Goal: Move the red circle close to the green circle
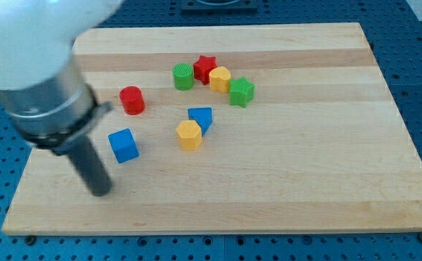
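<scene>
One short gap separates the red circle from the green circle, which lies in the table's far half, slightly left of centre. The tip, a bare rod without jaws, sits nearer the table's near-left corner, below the red circle and left of the blue cube.

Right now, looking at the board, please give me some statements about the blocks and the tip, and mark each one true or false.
1. The red circle touches the green circle. False: bare board lies between them.
2. My tip is toward the view's bottom left of the blue cube, not touching it. True.
3. The red star lies between the green circle and a yellow block. True.
4. My tip rests against the red circle. False: it is well below it in the view, with the blue cube nearer.
5. The green circle is to the view's right of the red circle. True.
</scene>
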